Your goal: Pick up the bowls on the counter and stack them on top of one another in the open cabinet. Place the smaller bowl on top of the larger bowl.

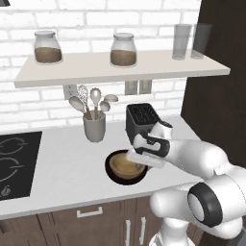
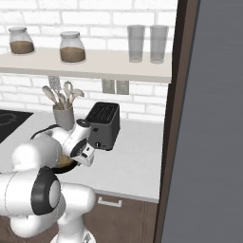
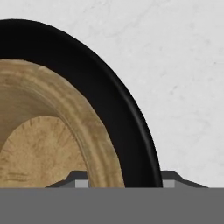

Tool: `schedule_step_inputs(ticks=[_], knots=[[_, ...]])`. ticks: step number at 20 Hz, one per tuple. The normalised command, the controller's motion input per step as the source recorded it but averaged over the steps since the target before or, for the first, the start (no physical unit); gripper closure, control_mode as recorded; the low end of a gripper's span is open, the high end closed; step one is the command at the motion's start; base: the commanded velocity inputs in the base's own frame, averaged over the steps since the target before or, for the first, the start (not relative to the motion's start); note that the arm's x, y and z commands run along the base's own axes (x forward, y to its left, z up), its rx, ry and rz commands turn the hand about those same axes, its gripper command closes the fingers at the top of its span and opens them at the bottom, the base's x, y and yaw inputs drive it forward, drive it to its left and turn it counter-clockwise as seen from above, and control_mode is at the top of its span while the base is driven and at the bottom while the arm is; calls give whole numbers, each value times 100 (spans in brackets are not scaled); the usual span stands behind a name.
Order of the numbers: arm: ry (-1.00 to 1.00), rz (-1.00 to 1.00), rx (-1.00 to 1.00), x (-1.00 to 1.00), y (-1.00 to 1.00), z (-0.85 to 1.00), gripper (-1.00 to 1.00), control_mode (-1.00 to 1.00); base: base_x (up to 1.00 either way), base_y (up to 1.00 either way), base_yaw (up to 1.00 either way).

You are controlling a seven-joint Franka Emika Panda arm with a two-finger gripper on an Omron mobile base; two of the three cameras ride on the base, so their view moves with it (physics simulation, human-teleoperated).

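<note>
Left base view / bowls: smaller bowl [image 1: 126, 165], tan wood, lighter inside, sits nested in the larger bowl [image 1: 113, 173], glossy black, wider; both at frame centre on the counter [image 1: 67, 158], off-white.
Left base view / gripper: gripper [image 1: 144, 158] low over the right rim of the bowls, fingers hidden by the hand.
Left base view / open cabinet: pale beige shelf board [image 1: 158, 69] across upper frame, carrying two jars and two glasses.
Left base view / other: dark toaster [image 1: 140, 117] just behind the bowls, utensil holder [image 1: 94, 126] to its left, black cooktop [image 1: 17, 161] at left edge.
Right base view / bowls: mostly hidden behind the arm; a sliver of tan and black at left centre [image 2: 64, 163].
Right base view / gripper: hand [image 2: 84, 154] pointing down in front of the toaster.
Hand view / bowls: tan wooden rim with visible grain at left, black rim curving outside it, white counter at right.
Hand view / jaws: one tip each side of both bowls' rims, one inside the wooden bowl, one outside the black rim; clamped or not, cannot tell.
</note>
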Motion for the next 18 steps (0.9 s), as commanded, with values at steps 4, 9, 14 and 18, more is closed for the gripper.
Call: schedule_step_inputs(ticks=[4, 9, 14, 18], knots=[[0, -11, 4, -62, -2, 54, 100, -100, 0, 0, 0], [0, -18, 1, -56, -1, 75, 100, -100, 0, 0, 0], [0, -24, 0, -58, 0, 90, 100, -100, 0, 0, 0], [-1, -40, 0, -31, -12, 68, 100, -100, 0, 0, 0]])
